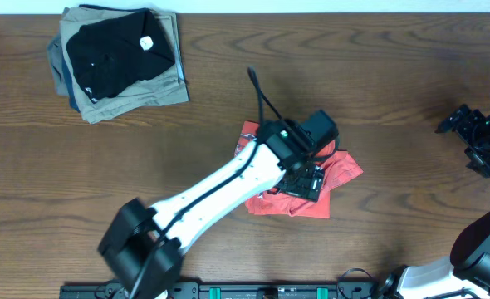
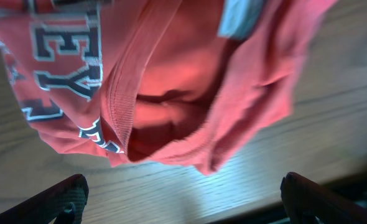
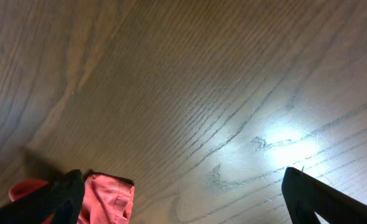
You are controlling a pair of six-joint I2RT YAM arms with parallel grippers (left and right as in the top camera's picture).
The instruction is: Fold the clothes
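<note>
overhead: the red-orange t-shirt (image 1: 345,170) lies in a small crumpled heap near the middle of the table (image 1: 104,166). the white left arm (image 1: 220,187) reaches in from the lower left, and the left gripper (image 1: 305,178) sits right over the heap, hiding its middle. the right gripper (image 1: 482,137) is at the far right edge, well apart from the t-shirt. a pile of folded clothes (image 1: 120,58), black on top, sits in the upper left corner.

left wrist: the t-shirt fills the upper part, just ahead of the fingers (image 2: 68,196), which stand spread wide with only wood between them. white-edged navy block lettering (image 2: 65,62) shows at the left, and the ribbed collar (image 2: 118,106) runs down the middle.

right wrist: mostly bare table. the fingers (image 3: 62,199) are spread wide and hold nothing. a corner of the t-shirt shows at the lower left, just beside one finger.
</note>
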